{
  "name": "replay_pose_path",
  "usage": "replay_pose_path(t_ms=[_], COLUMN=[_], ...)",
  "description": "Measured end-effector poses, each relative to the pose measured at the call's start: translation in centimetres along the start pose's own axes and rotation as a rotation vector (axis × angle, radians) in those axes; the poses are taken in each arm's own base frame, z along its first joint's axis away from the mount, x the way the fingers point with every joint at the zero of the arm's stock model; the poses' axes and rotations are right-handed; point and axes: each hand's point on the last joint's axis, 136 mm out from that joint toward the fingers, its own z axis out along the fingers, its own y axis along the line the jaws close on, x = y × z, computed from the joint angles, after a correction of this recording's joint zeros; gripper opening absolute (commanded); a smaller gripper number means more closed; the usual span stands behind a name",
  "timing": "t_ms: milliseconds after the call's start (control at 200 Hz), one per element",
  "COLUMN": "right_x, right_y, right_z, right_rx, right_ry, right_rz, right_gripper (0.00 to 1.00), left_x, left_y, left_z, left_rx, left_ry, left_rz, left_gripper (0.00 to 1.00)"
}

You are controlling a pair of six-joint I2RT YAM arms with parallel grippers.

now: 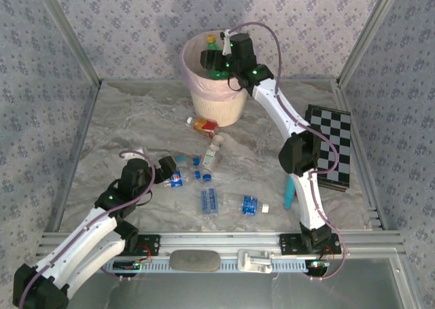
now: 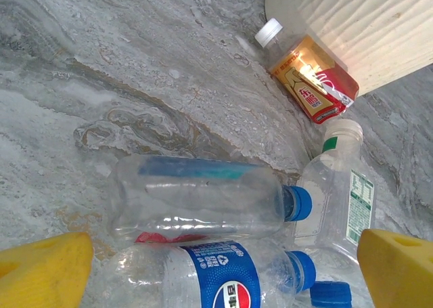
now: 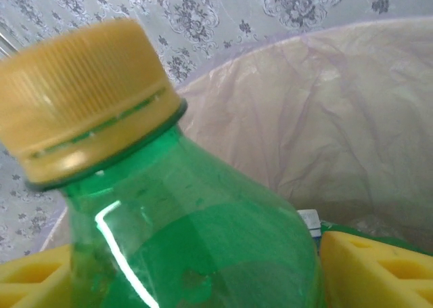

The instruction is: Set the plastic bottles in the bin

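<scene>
Your right gripper [image 1: 219,61] hangs over the bin [image 1: 217,108]. A green bottle [image 3: 203,240] stands upright between its yellow fingers [image 3: 375,267], yellow cap up. Both pads sit right against the bottle's sides, but you cannot tell whether they are gripping it. Behind the bottle lies the pink bag [image 3: 325,118] that lines the bin.

Your left gripper [image 1: 166,165] is low over the table [image 1: 122,125], spread wide and holding nothing. Between its fingers in the wrist view lie a clear bottle [image 2: 203,200] with a blue cap and, touching it on the near side, a blue-label bottle [image 2: 216,281]. Just beside their caps lies a white-cap bottle [image 2: 338,193]. A red-label bottle [image 2: 311,78] lies against the foot of the bin. 2 more bottles [image 1: 209,200] lie side by side nearer the arm bases.
</scene>
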Motion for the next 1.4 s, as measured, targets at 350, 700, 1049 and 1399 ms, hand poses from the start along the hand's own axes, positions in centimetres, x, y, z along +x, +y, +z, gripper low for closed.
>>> replay_pose_path(t_ms=[350,700,1049,1399], right_x=[-2.8,-4.5,6.2,11.1], right_y=[1.9,8.6,4.2,-1.4], right_z=[-2.4,-13.2,-17.9,-22.2], right_rx=[-0.029,-0.104,0.015,0.166], right_ry=[-0.046,-0.074,0.08,0.102], right_rz=[-0.03,-0.143,-0.136,-0.046], right_gripper=[1.0,1.0,1.0,1.0], left_x=[0.2,1.8,2.6,4.6], left_y=[0.1,-0.3,-2.2,-3.0], left_z=[0.2,1.7,2.7,2.6], left_rx=[-0.004,-0.012,0.02,-0.002], left_ry=[0.007,0.105,0.225,0.346], left_rz=[0.002,0.04,0.118,0.257], left_gripper=[1.0,1.0,1.0,1.0])
